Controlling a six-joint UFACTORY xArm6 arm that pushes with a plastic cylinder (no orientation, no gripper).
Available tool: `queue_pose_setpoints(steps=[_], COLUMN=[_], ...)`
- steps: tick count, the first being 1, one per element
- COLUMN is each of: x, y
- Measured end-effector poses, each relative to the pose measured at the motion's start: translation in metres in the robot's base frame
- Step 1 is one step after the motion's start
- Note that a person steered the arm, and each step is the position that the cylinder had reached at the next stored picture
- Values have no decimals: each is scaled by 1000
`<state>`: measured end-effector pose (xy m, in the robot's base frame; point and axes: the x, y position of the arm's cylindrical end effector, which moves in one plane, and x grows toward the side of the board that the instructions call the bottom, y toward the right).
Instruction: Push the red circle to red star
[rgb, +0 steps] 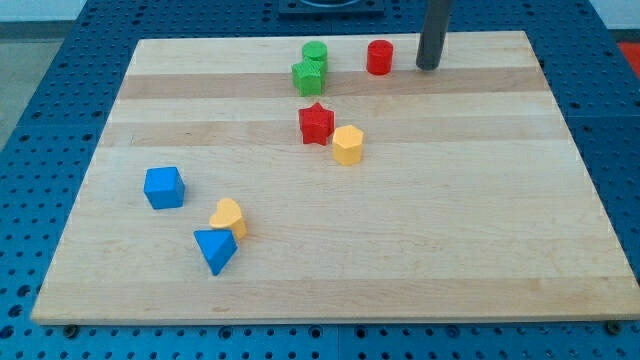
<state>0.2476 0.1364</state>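
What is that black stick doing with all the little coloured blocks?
It's a robot arm's rod. My tip sits at the view's top, just right of the red circle, not touching it. The job is to push that circle down-left to the red star, which sits beside a yellow block. The circle hasn't reached the star yet.

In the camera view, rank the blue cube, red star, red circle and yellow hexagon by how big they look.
1. blue cube, though it sits nearer the view's bottom, which may inflate it.
2. red star and yellow hexagon: too alike to rank.
3. red circle, smallest, just left of my tip.
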Motion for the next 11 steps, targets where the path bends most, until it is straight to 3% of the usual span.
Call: queue_pose_setpoints(steps=[1, 5, 8, 10, 11], x=[-23, -15, 52, 42, 69], y=[-11, -82, -105, -121, -139])
